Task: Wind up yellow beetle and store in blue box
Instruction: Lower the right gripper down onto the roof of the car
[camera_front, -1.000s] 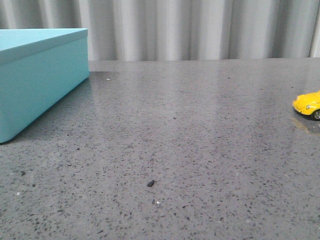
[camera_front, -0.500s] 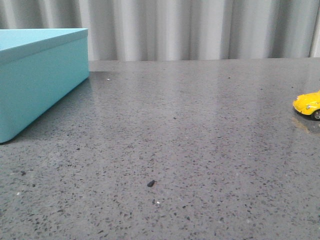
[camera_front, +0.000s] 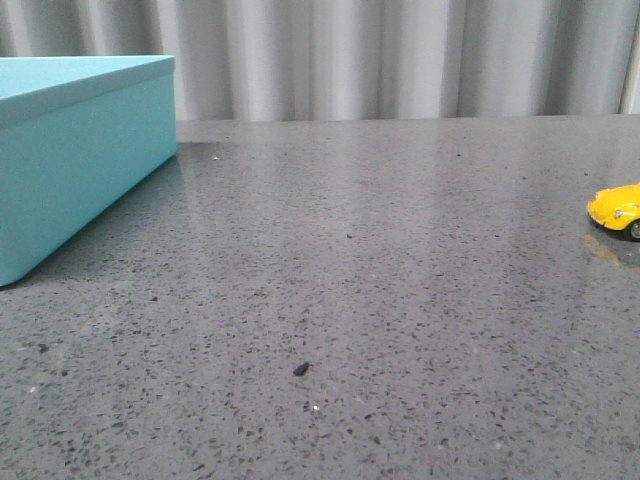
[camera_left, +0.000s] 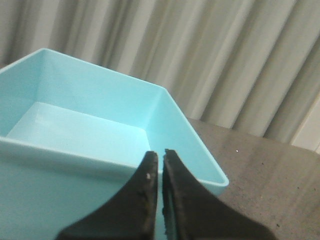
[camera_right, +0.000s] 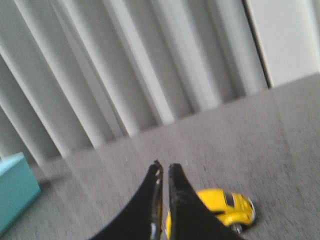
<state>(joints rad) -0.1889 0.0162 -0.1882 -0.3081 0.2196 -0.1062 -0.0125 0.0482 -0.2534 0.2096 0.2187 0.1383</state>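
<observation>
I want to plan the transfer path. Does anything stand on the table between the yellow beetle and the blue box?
Nothing sizeable. In the front view, only bare grey table and one tiny dark speck lie between the yellow beetle and the blue box, which is open.

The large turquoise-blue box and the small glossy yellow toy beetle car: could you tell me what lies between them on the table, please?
In the front view, only bare grey speckled tabletop lies between the blue box and the yellow beetle, apart from a tiny dark speck nearer the camera.
</observation>
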